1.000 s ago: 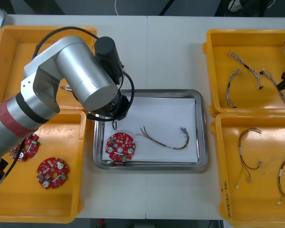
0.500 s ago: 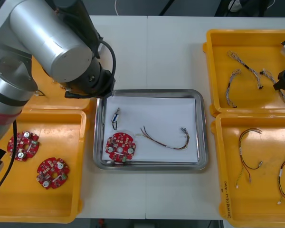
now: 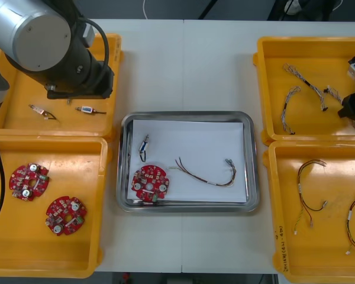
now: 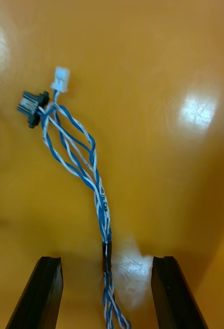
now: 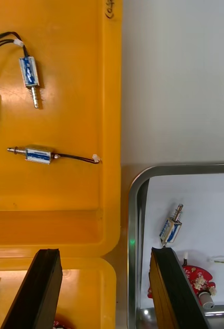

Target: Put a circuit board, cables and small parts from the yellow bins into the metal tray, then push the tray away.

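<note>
Bins [image 3: 47, 248]: yellow. Tray [image 3: 254, 165]: shiny metal rim (white inside). Circuit board [image 3: 149, 182]: red. Twisted cable [image 4: 103, 205]: blue and white. Surface [image 3: 183, 65]: light. Right pincer fingers [image 4: 40, 293]: black.

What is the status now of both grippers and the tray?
Left gripper open by far left yellow bin. Right gripper open astride blue and white cable. Metal tray holds circuit board, red and yellow cable, small metal part. Nothing in the way.
</note>
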`<state>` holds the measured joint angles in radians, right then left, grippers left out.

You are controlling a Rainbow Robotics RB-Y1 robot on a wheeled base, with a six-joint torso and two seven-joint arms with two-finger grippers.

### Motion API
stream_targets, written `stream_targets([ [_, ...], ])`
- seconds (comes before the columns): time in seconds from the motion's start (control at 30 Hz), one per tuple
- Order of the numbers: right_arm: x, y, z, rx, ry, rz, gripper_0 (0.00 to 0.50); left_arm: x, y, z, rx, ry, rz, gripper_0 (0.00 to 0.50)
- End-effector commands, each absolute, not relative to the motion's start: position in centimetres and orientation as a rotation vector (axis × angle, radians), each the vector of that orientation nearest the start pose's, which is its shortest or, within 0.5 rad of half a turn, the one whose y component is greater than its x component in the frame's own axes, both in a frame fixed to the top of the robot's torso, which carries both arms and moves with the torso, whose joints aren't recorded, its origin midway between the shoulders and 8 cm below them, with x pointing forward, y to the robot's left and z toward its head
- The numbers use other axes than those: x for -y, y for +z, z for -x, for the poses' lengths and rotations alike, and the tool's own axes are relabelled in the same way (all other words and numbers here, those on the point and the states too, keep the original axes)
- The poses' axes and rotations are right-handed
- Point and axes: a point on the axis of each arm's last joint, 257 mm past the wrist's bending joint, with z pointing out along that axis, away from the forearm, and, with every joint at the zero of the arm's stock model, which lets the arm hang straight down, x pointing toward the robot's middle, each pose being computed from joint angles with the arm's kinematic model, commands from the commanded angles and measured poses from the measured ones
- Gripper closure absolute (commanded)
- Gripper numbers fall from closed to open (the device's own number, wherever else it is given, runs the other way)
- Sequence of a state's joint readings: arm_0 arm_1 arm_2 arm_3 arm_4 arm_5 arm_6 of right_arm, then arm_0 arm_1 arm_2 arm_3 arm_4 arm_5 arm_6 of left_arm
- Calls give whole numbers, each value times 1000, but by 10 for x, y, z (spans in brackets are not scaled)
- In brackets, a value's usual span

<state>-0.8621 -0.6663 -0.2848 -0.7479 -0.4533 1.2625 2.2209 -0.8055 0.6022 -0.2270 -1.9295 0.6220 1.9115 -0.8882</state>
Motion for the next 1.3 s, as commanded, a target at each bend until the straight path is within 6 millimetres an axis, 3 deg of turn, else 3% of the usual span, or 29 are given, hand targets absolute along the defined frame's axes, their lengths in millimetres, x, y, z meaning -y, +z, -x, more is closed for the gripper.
stream_targets([
  [0.03,462,-211,-598,-2552,-167,360,0,-232,-81,-506,-2519,-24,219,0],
  [0.37,454,-230,-595,-2575,-125,330,0,-278,-86,-519,-2531,-23,449,0],
  [0.77,452,-243,-590,-2601,-106,306,0,-322,-96,-524,-2542,-70,696,0],
  [0.93,453,-246,-588,-2606,-109,311,0,-337,-102,-536,-2533,-104,786,0],
  [0.97,454,-245,-588,-2605,-109,312,30,-339,-102,-537,-2529,-110,797,0],
  [1.0,454,-246,-588,-2607,-114,316,97,-341,-102,-541,-2522,-119,813,0],
  [1.03,455,-246,-588,-2607,-116,318,211,-345,-104,-544,-2518,-116,832,0],
  [1.07,455,-246,-588,-2607,-116,318,278,-347,-104,-545,-2515,-119,839,0],
  [1.1,455,-246,-588,-2607,-116,318,391,-350,-106,-549,-2512,-115,852,0],
  [1.13,455,-246,-588,-2607,-116,316,449,-354,-108,-551,-2509,-115,865,0],
  [1.2,455,-246,-588,-2609,-118,313,500,-358,-112,-556,-2500,-117,880,0],
  [1.3,457,-246,-587,-2611,-125,312,500,-364,-116,-563,-2482,-124,891,0],
])
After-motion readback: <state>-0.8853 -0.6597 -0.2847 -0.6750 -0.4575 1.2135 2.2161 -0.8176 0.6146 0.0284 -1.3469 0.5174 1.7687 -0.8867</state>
